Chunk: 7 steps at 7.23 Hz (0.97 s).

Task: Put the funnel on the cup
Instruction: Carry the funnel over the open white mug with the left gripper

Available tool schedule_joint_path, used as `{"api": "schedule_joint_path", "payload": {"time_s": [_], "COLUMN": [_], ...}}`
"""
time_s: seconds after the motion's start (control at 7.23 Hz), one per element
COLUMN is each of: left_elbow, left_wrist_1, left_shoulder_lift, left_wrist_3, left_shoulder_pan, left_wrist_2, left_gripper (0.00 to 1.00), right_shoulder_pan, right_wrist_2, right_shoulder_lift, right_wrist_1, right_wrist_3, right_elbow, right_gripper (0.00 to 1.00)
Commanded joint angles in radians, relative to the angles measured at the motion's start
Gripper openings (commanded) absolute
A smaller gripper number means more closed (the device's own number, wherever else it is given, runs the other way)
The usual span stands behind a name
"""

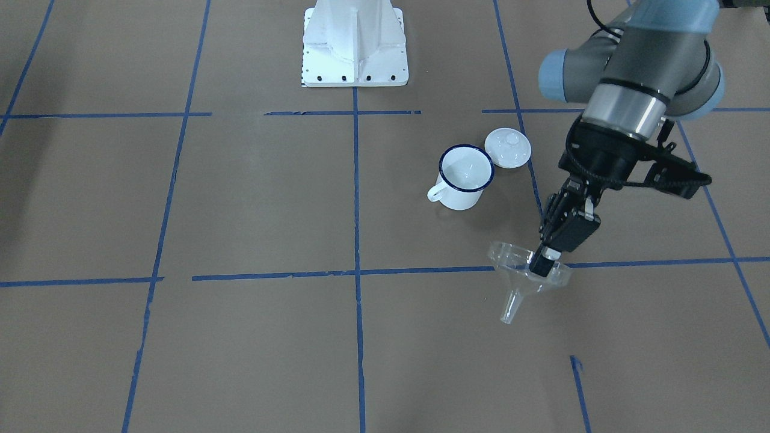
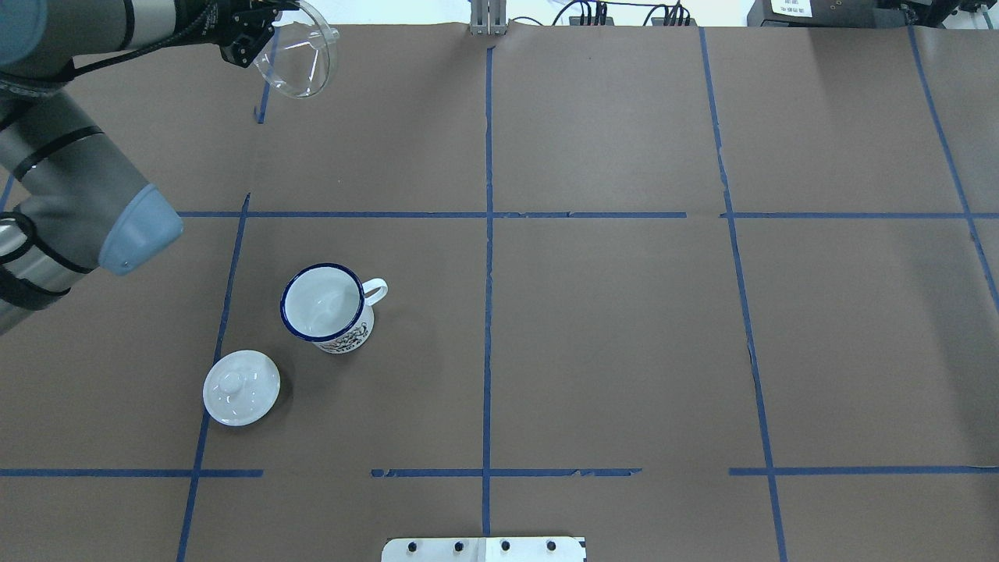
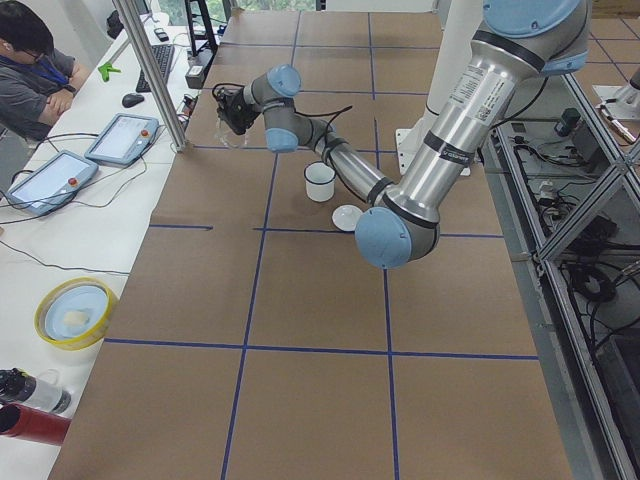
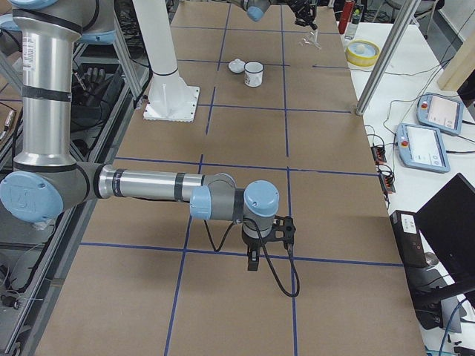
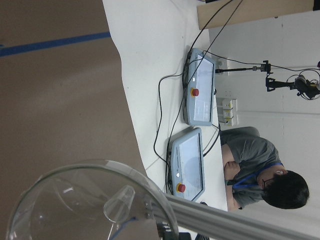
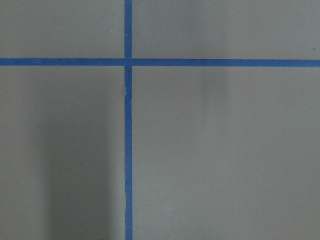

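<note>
The clear funnel [image 1: 516, 284] hangs tilted in my left gripper [image 1: 543, 263], which is shut on its bowl rim, stem pointing down and away from the arm. It also shows in the overhead view [image 2: 300, 62] at the far left corner, with the left gripper [image 2: 259, 33] beside it, and in the left wrist view [image 5: 95, 200]. The white mug with a dark blue rim [image 1: 463, 177] [image 2: 324, 304] stands upright and empty, well apart from the funnel. My right gripper [image 4: 252, 261] shows only in the exterior right view, low over the table; it is open.
A round white knobbed lid [image 1: 508, 147] [image 2: 242, 386] lies beside the mug. The white robot base [image 1: 355, 48] stands at the table's edge. Beyond the far edge are a metal post [image 3: 150, 70], pendant tablets [image 3: 122, 137] and a seated operator [image 3: 30, 70].
</note>
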Motion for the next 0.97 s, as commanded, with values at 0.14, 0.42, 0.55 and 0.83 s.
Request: {"api": "schedule_joint_path", "payload": {"time_s": [0.14, 0.42, 0.55, 0.83], "left_elbow": [-0.3, -0.299, -0.296, -0.264], "left_wrist_1": [0.66, 1.004, 1.1, 1.186], "left_shoulder_lift": [-0.064, -0.192, -0.221, -0.223], "left_wrist_3": [0.178, 0.417, 0.557, 0.751], "left_shoulder_pan": [-0.014, -0.004, 0.014, 0.092], "left_wrist_2": [-0.144, -0.231, -0.27, -0.288], "left_gripper": [0.0, 0.0, 0.0, 0.0], "right_shoulder_pan": [0.0, 0.0, 0.0, 0.0], "right_wrist_2": [0.0, 0.0, 0.0, 0.0], "right_shoulder_lift": [0.0, 0.0, 0.0, 0.0], "right_wrist_1": [0.0, 0.0, 0.0, 0.0], "right_wrist_3": [0.0, 0.0, 0.0, 0.0], "right_elbow": [0.0, 0.0, 0.0, 0.0], "right_gripper": [1.0, 1.0, 1.0, 1.0]}}
